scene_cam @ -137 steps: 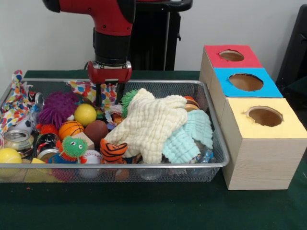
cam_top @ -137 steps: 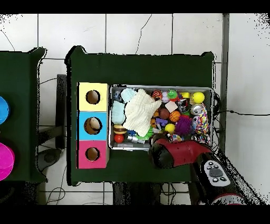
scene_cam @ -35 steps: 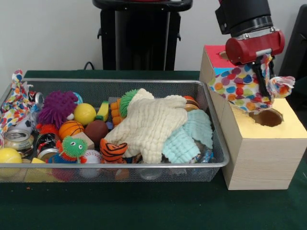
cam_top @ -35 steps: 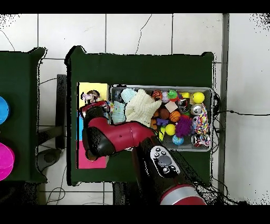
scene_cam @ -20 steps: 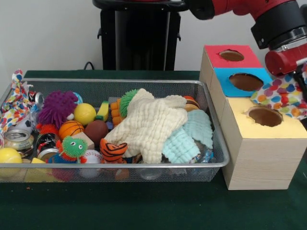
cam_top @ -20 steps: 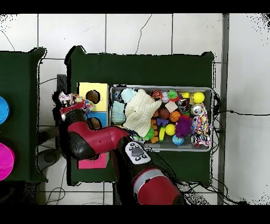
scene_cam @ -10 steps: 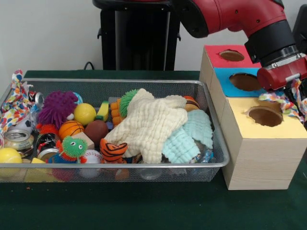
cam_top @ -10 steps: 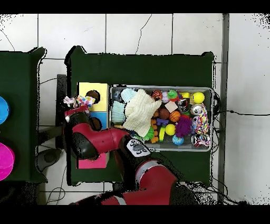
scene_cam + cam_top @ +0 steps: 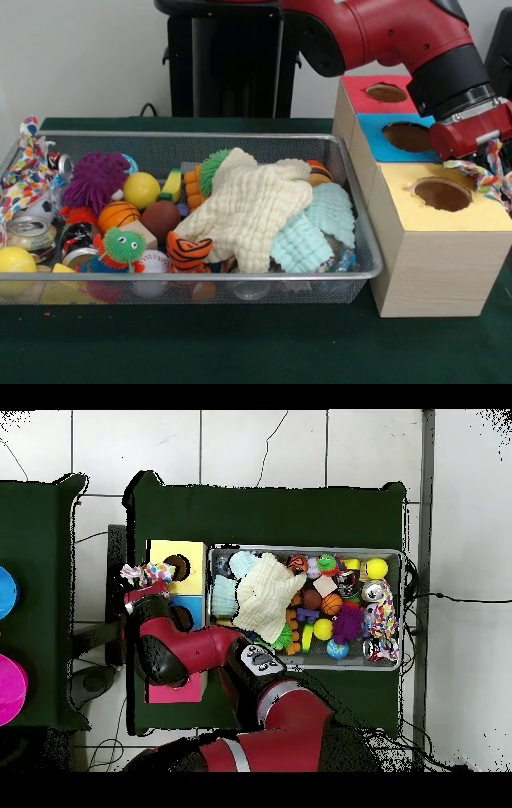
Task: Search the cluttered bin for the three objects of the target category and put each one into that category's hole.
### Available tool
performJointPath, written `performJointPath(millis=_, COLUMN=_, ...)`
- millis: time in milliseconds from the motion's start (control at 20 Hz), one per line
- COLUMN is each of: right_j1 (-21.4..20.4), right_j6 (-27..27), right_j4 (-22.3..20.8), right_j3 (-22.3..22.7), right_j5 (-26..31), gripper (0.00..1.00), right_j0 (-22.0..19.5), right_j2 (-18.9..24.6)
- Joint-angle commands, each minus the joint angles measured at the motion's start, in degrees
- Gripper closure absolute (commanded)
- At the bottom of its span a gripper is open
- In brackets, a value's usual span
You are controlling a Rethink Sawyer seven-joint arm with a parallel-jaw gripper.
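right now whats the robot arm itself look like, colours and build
A thick arm of glossy red rounded shells, broken by black cylindrical sections at the joints. It ends in a red wrist block above the gripper, edged with a thin pale strip. From overhead, a pale panel with small dark round buttons sits on a red link. No loose cables show along it. The pedestal behind is black.

Polka-dot cloth carried from the bin to the yellow box

At the start the gripper (image 9: 490, 164) was down in the back middle part of the wire mesh bin (image 9: 352, 200), among the toys; it has since swung across to the yellow-topped box (image 9: 480, 214). The polka-dot cloth (image 9: 486, 173) it lifted out spread wide a second ago and now hangs bunched at the box's outer edge, just beside the round hole (image 9: 442, 194).
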Motion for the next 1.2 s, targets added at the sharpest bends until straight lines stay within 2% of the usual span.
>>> performJointPath(millis=50, right_j1=0.5, right_j6=10.0, right_j4=-1.0, right_j3=-3.6, right_j5=5.0, gripper=1.0, right_j0=-4.1, right_j2=-0.8)
performJointPath(millis=300, right_j1=-2.9, right_j6=10.1, right_j4=0.5, right_j3=-2.3, right_j5=11.0, gripper=1.0, right_j0=-5.8, right_j2=1.6)
performJointPath(millis=650, right_j1=-4.2, right_j6=10.7, right_j4=0.7, right_j3=-1.3, right_j5=11.4, gripper=1.0, right_j0=-5.9, right_j2=1.6)
performJointPath(millis=1050, right_j1=-5.8, right_j6=11.0, right_j4=-0.2, right_j3=-0.2, right_j5=15.2, gripper=1.0, right_j0=-8.6, right_j2=6.0)
performJointPath(millis=1200, right_j1=-5.3, right_j6=11.1, right_j4=-0.9, right_j3=0.2, right_j5=14.5, gripper=1.0, right_j0=-9.2, right_j2=6.4)
